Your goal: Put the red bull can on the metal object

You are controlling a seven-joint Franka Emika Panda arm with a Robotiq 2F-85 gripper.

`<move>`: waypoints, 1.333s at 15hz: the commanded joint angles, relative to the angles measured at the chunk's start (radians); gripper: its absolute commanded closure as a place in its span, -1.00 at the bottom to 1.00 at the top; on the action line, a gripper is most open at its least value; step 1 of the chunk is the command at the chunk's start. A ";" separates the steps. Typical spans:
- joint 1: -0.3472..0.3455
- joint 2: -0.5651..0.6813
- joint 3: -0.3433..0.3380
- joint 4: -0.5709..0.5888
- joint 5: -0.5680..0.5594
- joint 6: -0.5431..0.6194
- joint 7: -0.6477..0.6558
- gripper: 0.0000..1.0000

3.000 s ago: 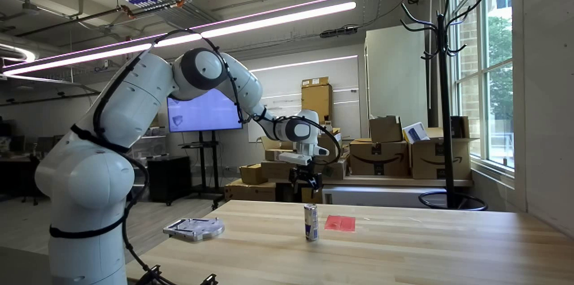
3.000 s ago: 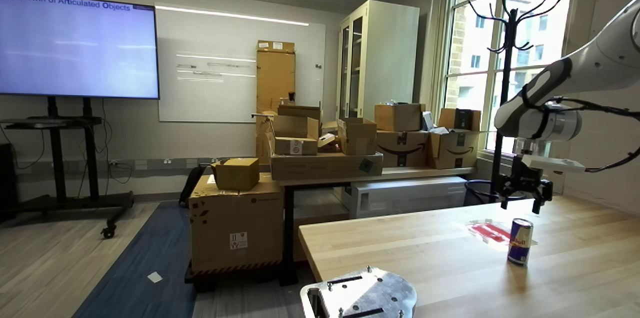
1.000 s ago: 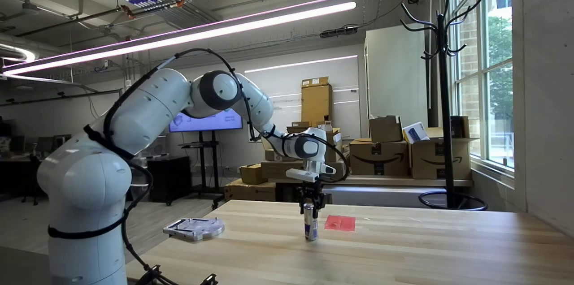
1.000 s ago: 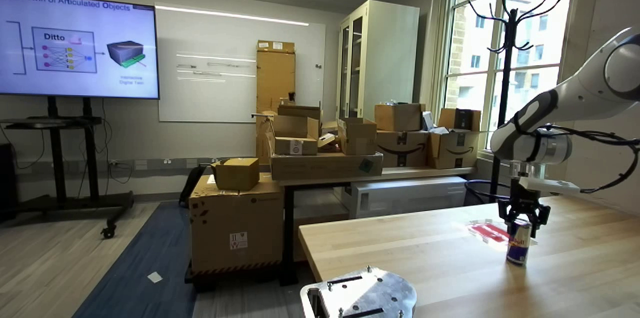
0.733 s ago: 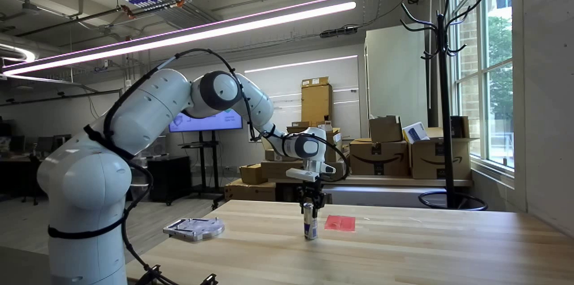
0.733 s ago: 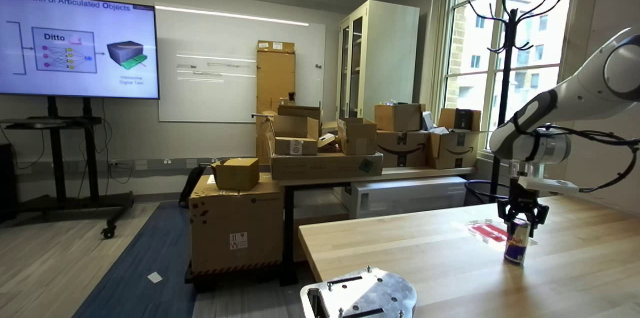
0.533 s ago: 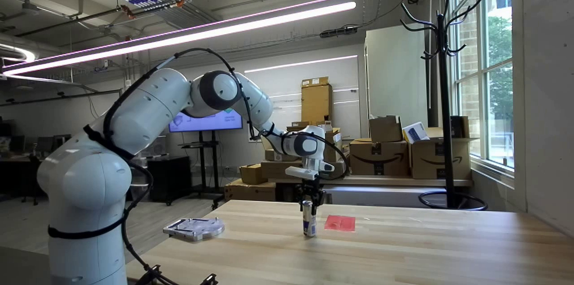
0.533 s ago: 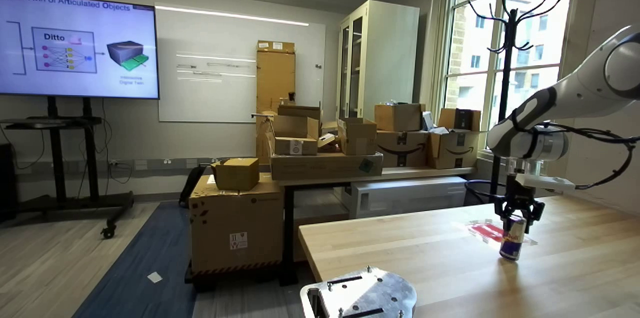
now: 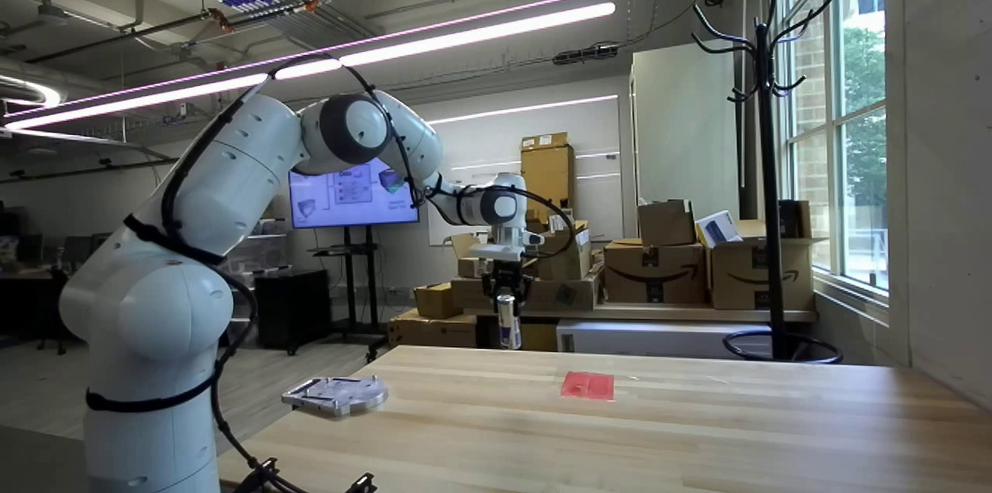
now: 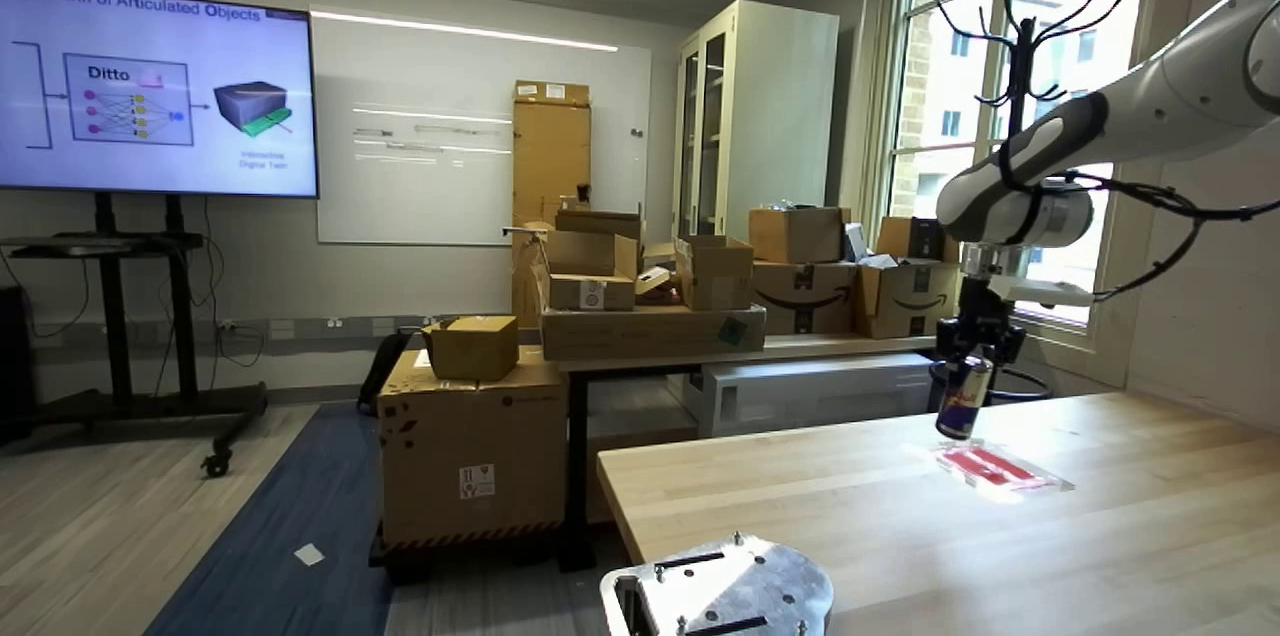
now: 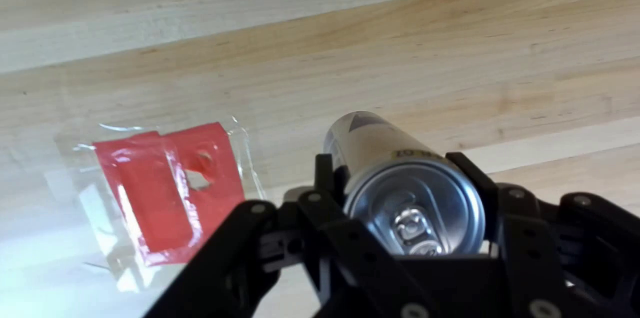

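Red Bull can was held in the air above the bench; the claw was clenched on its upper end, one finger laid against each side, lid and pull-tab exposed between them in the wrist view. High grip was presumably meant to leave the lower body and base free for set-down. In an exterior view the can was seen slightly tilted, base pointed toward 7 o'clock, top toward 1; straightening would probably be needed before release, else contact would be made on the base rim. Metal object was placed at about 8 o'clock from the can in both exterior views, well apart, by the bench edge; it seemed to be set partly past that edge, and its support could not be made out. Its broad face was turned up, hence usable as a stand, but slots, holes and small upright pins were spread over it, so a flat patch between pins would likely be wanted. Red packet was laid flat on the bench, apart from the can, at 9 o'clock in the wrist view; no role was given to it by the task. Step was judged as carry: grasp done, placement not yet done. Main risk was judged to be the base getting caught on a pin.
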 commanded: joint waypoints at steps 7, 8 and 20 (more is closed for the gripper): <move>0.248 -0.107 0.102 -0.038 -0.180 -0.070 -0.008 0.34; 0.275 -0.101 0.115 -0.039 -0.193 -0.073 -0.007 0.34; 0.418 -0.075 0.227 -0.179 -0.252 -0.075 -0.076 0.34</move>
